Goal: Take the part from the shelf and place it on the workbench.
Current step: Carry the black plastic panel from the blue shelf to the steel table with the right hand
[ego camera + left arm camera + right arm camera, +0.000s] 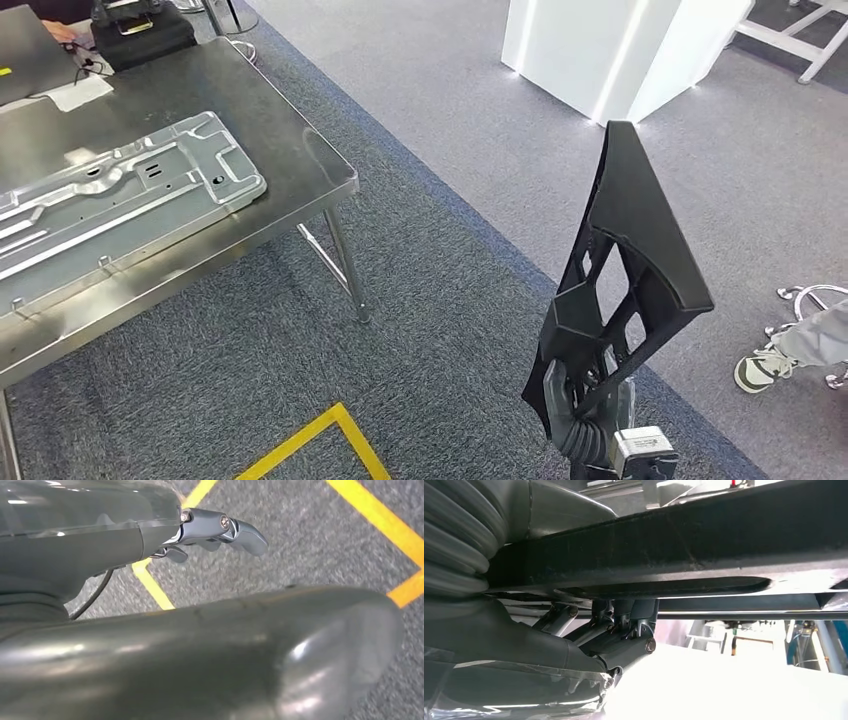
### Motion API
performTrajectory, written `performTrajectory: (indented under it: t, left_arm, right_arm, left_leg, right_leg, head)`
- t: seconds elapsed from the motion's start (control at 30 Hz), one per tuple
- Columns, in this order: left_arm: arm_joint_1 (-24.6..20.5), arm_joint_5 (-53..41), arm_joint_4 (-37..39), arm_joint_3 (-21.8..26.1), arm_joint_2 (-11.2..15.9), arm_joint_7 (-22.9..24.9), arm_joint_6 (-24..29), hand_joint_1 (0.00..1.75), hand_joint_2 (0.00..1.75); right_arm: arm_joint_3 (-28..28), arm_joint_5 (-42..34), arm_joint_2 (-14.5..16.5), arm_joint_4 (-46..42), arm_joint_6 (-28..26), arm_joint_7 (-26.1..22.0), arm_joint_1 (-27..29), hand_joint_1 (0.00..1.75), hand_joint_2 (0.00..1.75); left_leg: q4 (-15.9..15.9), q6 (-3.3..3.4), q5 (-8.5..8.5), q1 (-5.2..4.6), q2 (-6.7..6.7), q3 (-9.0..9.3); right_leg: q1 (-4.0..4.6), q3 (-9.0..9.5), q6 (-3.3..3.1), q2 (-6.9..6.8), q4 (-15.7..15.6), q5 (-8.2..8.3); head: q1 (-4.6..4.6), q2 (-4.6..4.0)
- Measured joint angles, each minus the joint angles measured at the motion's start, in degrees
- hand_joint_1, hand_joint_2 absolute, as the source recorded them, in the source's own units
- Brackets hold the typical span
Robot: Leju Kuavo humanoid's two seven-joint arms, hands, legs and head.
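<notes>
Black plastic part (628, 260) held upright over carpet, right of steel workbench (300, 150), well apart from it. Right hand (585, 395) fingers (624, 630) wrapped around lower frame. Left hand (220, 530) fingers curled, holding nothing.

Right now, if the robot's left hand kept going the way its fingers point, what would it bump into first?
Probably the grey carpet with its yellow tape line. In the left wrist view the left hand hangs with its fingers over the floor and nothing shows between them, though depth is hard to judge.
</notes>
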Motion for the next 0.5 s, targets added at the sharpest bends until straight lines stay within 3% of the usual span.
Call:
performTrajectory:
  t: [0.07, 0.13, 0.17, 0.2, 0.27, 0.33, 0.5]
  left_arm:
    - [0.2, 0.1, 0.0, 0.1, 0.0, -0.3, 0.0, 0.0, 0.0]
    - [0.5, 0.1, 0.0, 0.2, 0.0, -0.4, 0.0, 0.0, 0.0]
    - [0.6, 0.1, 0.0, 0.3, 0.0, -0.4, 0.0, 0.0, 0.0]
    - [0.6, 0.1, 0.0, 0.4, -0.1, -0.4, 0.0, 0.0, 0.0]
    - [0.6, 0.1, 0.0, 0.5, -0.1, -0.4, 0.0, 0.0, 0.0]
    - [0.5, 0.1, 0.0, 0.6, -0.2, -0.4, 0.0, 0.0, 0.0]
    - [0.4, 0.1, 0.0, 0.8, -0.2, -0.4, 0.0, 0.0, 0.0]
  right_arm:
    - [0.0, 0.1, 0.0, 0.0, -0.3, 0.3, -0.1, 1.75, 1.75]
    - [0.0, 0.1, 0.0, 0.1, -0.5, 0.5, -0.1, 1.75, 1.75]
    - [0.0, 0.1, 0.0, 0.2, -0.6, 0.5, -0.1, 1.75, 1.75]
    - [0.0, 0.0, 0.0, 0.3, -0.6, 0.5, 0.0, 1.75, 1.75]
    - [0.0, 0.4, 0.0, 0.3, -0.7, 0.6, 0.0, 1.75, 1.75]
    - [0.0, 2.0, 0.0, 0.3, -1.2, 1.1, -0.1, 1.75, 1.75]
    - [0.1, 6.0, -0.2, 0.6, -2.5, 2.0, -0.1, 1.75, 1.75]
  left_leg:
    - [-0.7, 0.36, 0.62, 0.07, 0.94, 0.12]
    - [-0.5, 0.48, 0.7, -0.02, 1.85, -0.19]
    - [-0.4, 0.44, 0.67, -0.02, 2.22, -0.33]
    - [-0.3, 0.35, 0.62, 0.02, 2.53, -0.43]
    - [0.2, -0.05, 0.35, 0.15, 2.89, -0.52]
    - [0.8, -0.78, -0.11, 0.05, 3.02, -0.78]
    - [2.0, -2.5, -1.14, 0.23, 2.8, -1.34]
  right_leg:
    - [0.09, -2.32, 0.3, -2.91, 5.1, -3.35]
    - [-0.18, -5.22, 0.75, -4.17, 11.7, -6.54]
    - [-0.38, -5.74, 0.98, -4.39, 13.2, -6.82]
    - [-0.58, -5.18, 1.2, -4.54, 12.6, -6.05]
    - [-0.96, -1.19, 1.47, -4.94, 6.0, -2.9]
    - [-0.94, 2.29, 1.21, -5.1, -0.1, -1.11]
    - [-0.7, 2.9, -0.64, -5.36, -1.9, -0.67]
  head:
    - [0.14, -0.01]
    - [0.2, -0.01]
    - [0.2, -0.01]
    - [0.21, -0.01]
    - [0.21, -0.01]
    - [0.16, -0.01]
    - [0.08, -0.01]
